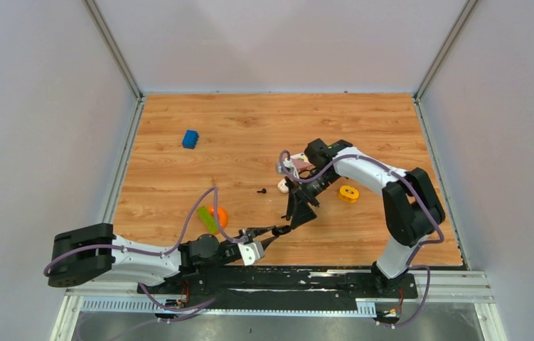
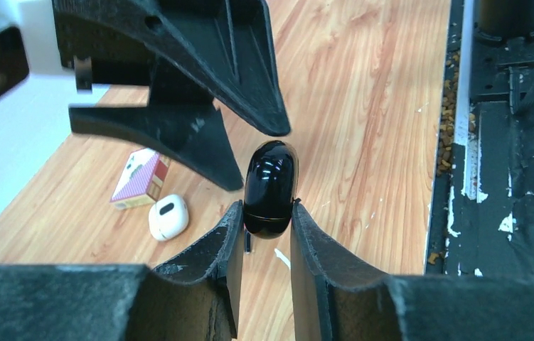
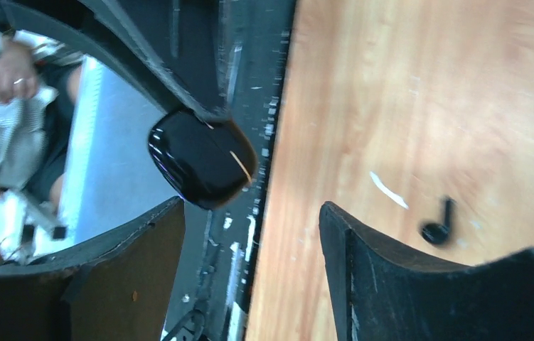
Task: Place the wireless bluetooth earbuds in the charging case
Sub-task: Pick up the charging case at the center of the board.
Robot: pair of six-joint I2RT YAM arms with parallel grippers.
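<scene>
My left gripper (image 1: 281, 229) (image 2: 265, 209) is shut on the glossy black charging case (image 2: 271, 186), which it holds above the table. The case has a thin seam and looks closed. It also shows in the right wrist view (image 3: 202, 158). My right gripper (image 1: 299, 212) (image 3: 252, 206) is open and empty, its fingers (image 2: 200, 85) hanging just beyond the case. One black earbud (image 1: 262, 190) (image 3: 438, 226) lies on the wood; its stem shows under the case (image 2: 248, 243). The second earbud is out of view.
A white oval case (image 2: 168, 217) and a small pink-roofed box (image 2: 139, 179) lie by the right arm. A yellow ring (image 1: 349, 193) sits at the right. An orange and green piece (image 1: 214, 217) and a blue block (image 1: 190, 138) lie at the left. The black base rail (image 2: 505, 142) runs along the near edge.
</scene>
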